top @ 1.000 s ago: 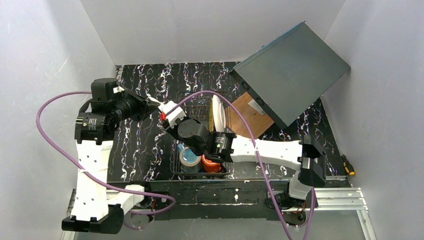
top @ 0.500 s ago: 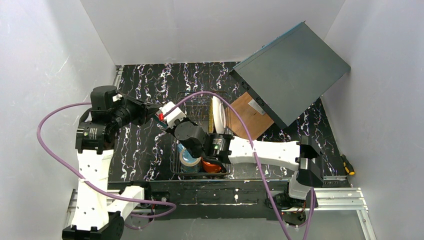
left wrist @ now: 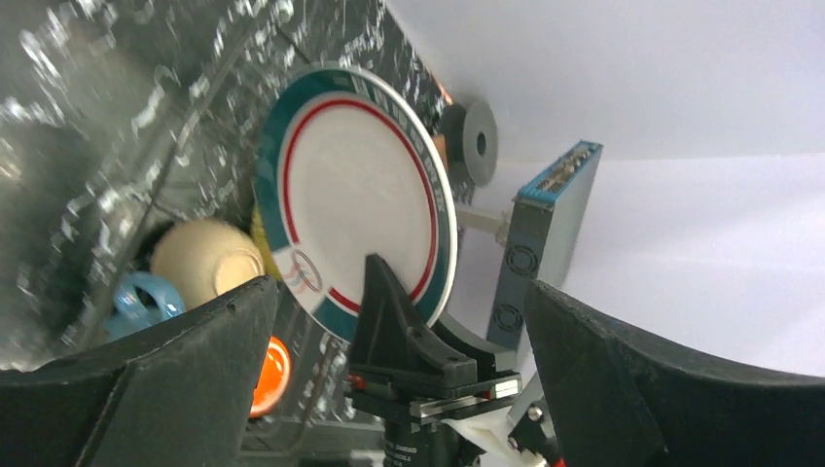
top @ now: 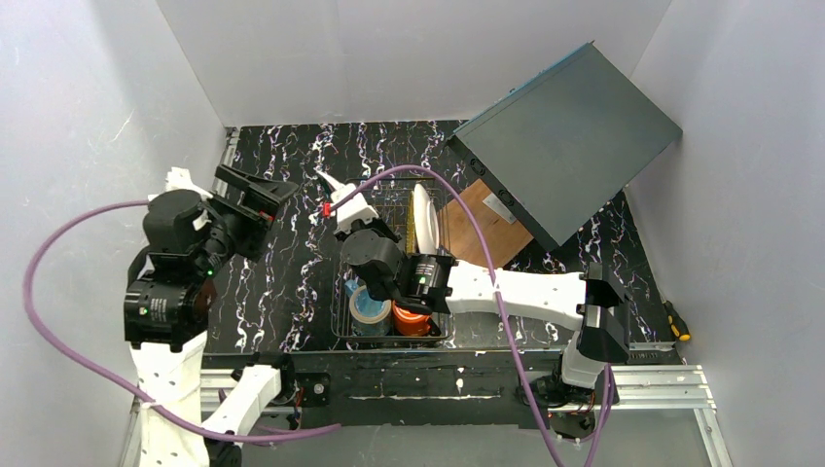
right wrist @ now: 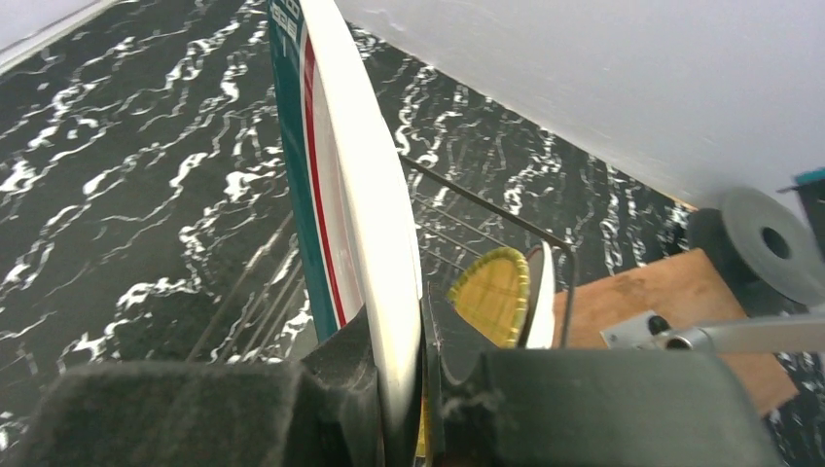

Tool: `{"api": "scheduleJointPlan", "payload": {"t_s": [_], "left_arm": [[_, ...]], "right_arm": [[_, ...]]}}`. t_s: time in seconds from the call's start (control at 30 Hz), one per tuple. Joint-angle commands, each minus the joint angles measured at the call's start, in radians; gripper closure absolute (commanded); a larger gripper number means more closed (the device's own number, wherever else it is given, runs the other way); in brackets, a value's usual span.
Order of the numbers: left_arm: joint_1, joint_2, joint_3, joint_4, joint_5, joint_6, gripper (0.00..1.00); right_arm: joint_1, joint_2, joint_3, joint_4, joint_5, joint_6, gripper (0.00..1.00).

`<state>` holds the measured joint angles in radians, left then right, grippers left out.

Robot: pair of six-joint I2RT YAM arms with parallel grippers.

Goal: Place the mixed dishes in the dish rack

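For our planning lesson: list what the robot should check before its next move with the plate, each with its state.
1. Right gripper shut on the rim of the white plate: ok.
2. Plate held on edge: ok.
3. Left gripper open, empty, left of the dish rack: ok.
4. Free slot beside the yellow plate: cannot tell.
5. Blue mug and orange mug clear of the held plate: ok.

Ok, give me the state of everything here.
Rack, partly loaded.
Left gripper, open, empty.
Right gripper, shut on white plate.
White plate, gripped, standing on edge.
Yellow plate, upright in rack.
Bowl, in rack.
Blue mug, in rack.
Orange mug, in rack.
Grey panel, slanted.
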<state>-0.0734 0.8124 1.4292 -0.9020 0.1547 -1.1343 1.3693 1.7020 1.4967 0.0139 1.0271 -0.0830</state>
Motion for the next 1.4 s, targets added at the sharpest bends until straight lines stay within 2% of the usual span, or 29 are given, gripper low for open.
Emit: {"api": "scheduleJointPlan", "payload": {"t_s": [0.0,0.13,0.37,0.67,0.73,0.8,0.93,1.0,1.37], "left_arm": [[0.002,0.009,0.147,-0.091,-0.189,0.266,0.02],[0.002,-0.061,0.116,-0.101,-0.288,0.410,0.02],[0.001,-0.213,-0.026,-0.119,-0.423,0.488,0.02],[-0.023,-0.244,-0.042,-0.138,-0.504,0.560,0.02],[-0.027,-0.249,-0.041,-0.141,-0.514,0.566,0.02],[-0.033,-0.253,-0.044,-0.141,-0.522,0.573,0.03],[-0.046,-0.262,-0.051,-0.143,-0.537,0.585,0.03],[-0.048,-0.265,-0.056,-0.144,-0.541,0.587,0.03],[-0.054,-0.264,-0.076,-0.132,-0.540,0.591,0.03]], "right_arm": [[0.000,-0.042,0.062,0.117,0.197,-0.058,0.99],[-0.012,-0.025,0.065,0.169,0.267,-0.116,0.99],[-0.049,0.021,0.081,0.169,0.369,-0.134,0.99],[-0.075,0.081,0.103,0.130,0.371,-0.105,0.99],[-0.081,0.104,0.132,0.058,0.361,-0.051,0.99],[-0.088,0.135,0.188,-0.090,0.347,0.049,0.99],[-0.120,0.192,0.345,-0.524,0.225,0.419,0.99],[-0.148,0.217,0.392,-0.653,0.171,0.533,0.99],[-0.167,0.259,0.396,-0.719,0.197,0.561,0.99]]}}
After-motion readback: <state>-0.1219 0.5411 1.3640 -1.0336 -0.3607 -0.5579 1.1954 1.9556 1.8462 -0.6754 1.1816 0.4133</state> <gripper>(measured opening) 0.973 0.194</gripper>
